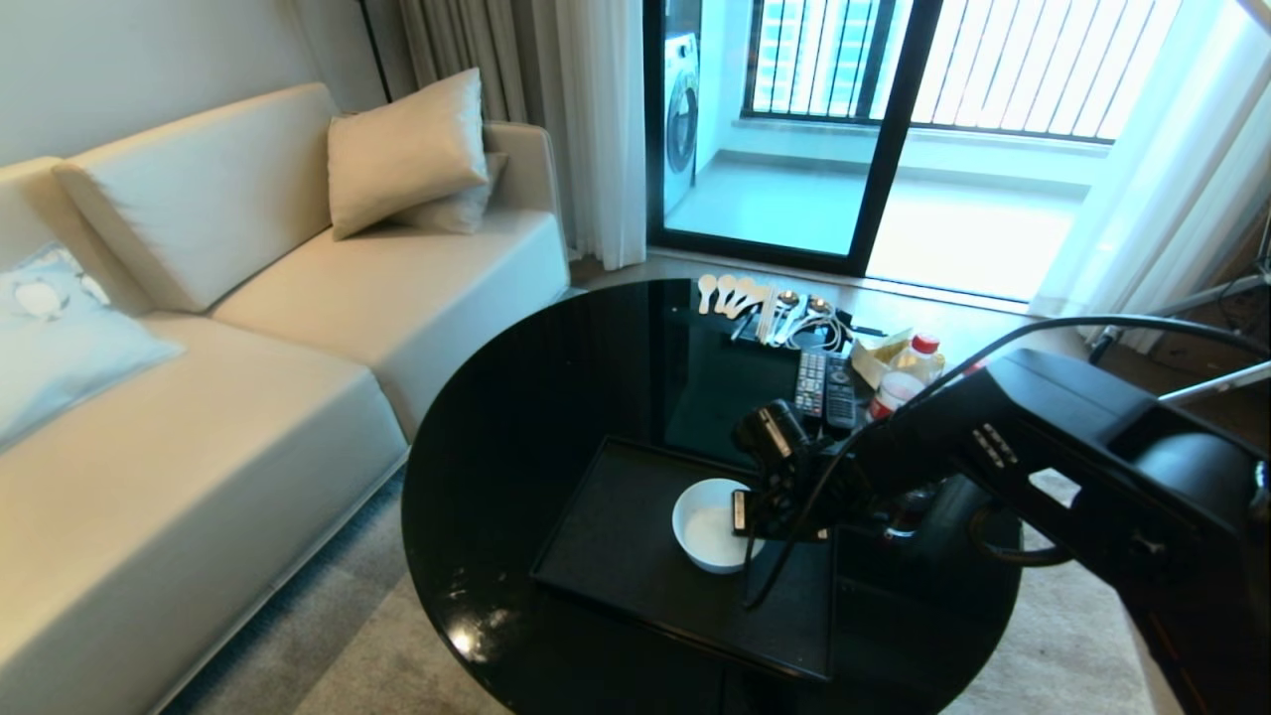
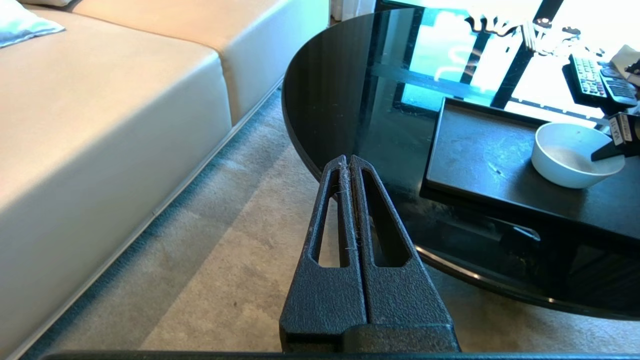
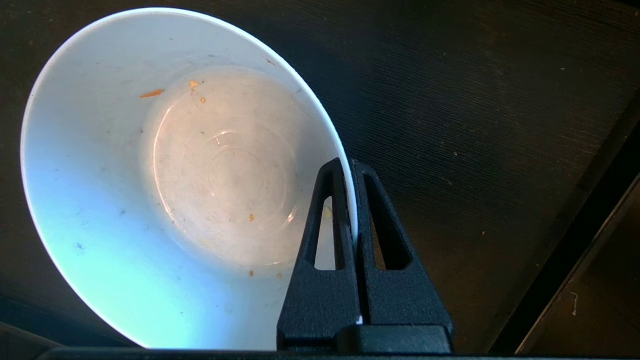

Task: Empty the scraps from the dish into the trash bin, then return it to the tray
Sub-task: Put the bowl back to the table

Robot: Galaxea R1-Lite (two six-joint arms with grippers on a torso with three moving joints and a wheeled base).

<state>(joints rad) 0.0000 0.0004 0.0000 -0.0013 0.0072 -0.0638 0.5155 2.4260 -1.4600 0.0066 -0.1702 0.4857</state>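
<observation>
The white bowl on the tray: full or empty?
Nearly empty: the dish shows a bare bottom with only tiny orange specks.

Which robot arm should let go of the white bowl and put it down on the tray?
The right. Its right gripper is already pinched on the rim of the bowl, over the tray. The left gripper is shut, empty and off beside the table.

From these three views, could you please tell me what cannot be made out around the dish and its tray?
- Trash bin: in no view; its place cannot be told.
- Tray: head view, far right corner behind the right arm; right wrist view, cut by the edges.
- Dish: whether its base rests on the tray; the right gripper, shut on its rim, covers that side in the head view.
- Items behind the remotes: too small, partly hidden by the arm.
</observation>
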